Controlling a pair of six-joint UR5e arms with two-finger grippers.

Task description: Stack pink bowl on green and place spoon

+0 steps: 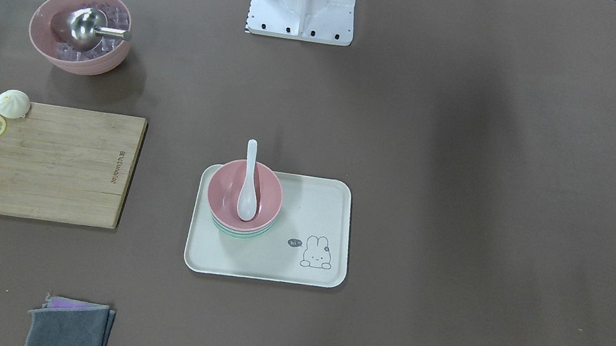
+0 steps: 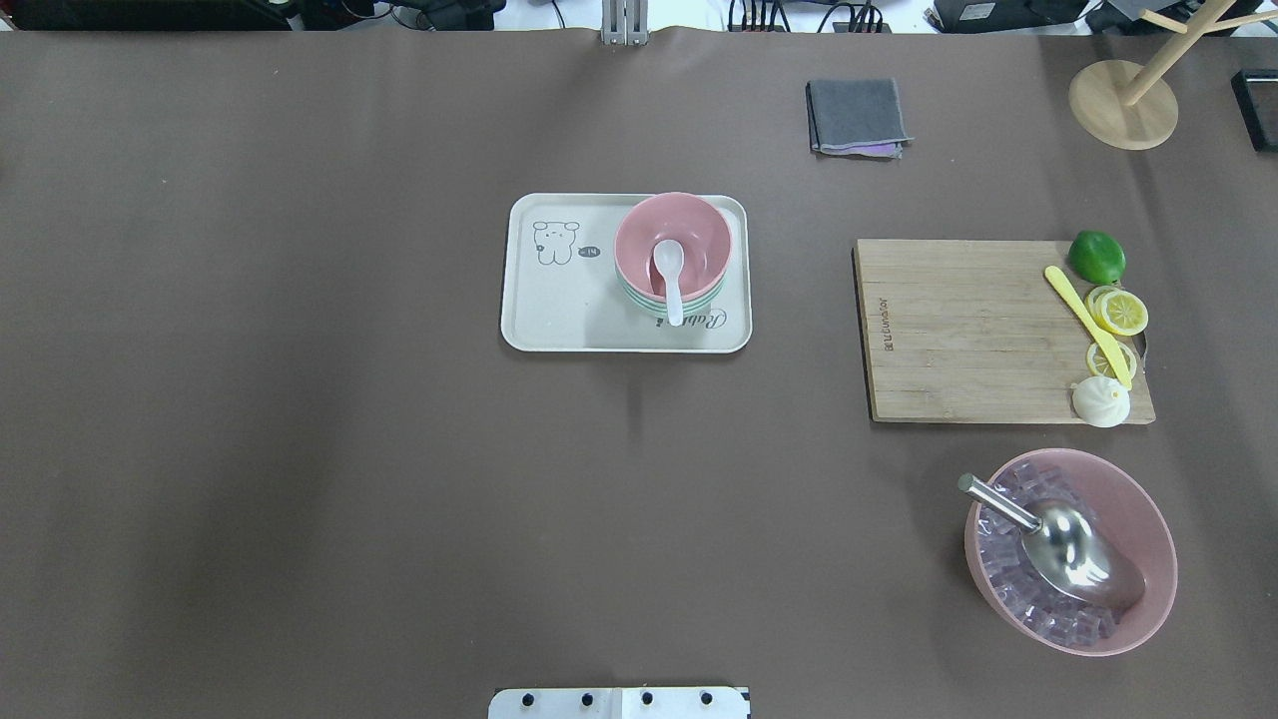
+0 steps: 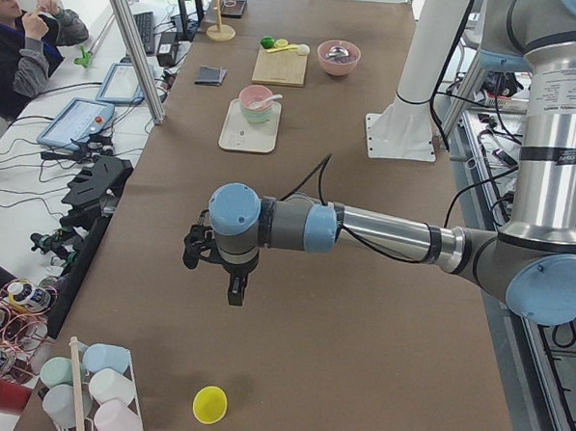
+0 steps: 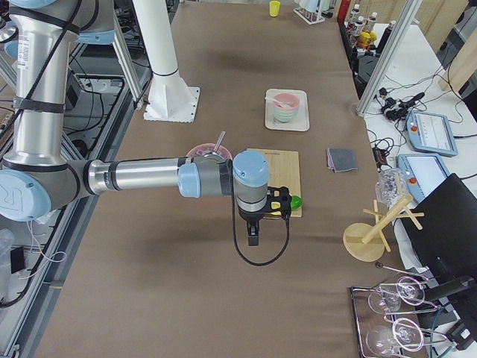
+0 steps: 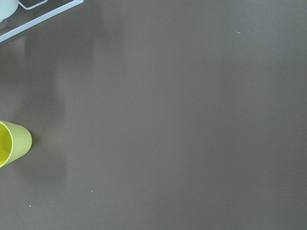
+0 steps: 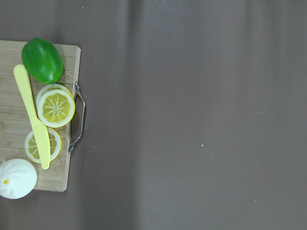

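Observation:
The pink bowl sits stacked on the green bowl, whose rim shows under it, on the left part of the cream rabbit tray. The white spoon lies in the pink bowl with its handle over the rim. In the overhead view the pink bowl, spoon and tray stand mid-table. My left gripper hangs far away over bare table; my right gripper hovers near the cutting board's end. Both show only in side views, so I cannot tell whether they are open or shut.
A wooden cutting board holds a lime, lemon slices, a yellow knife and a bun. A large pink bowl holds ice cubes and a metal scoop. A grey cloth lies beyond. A yellow cup stands near my left gripper.

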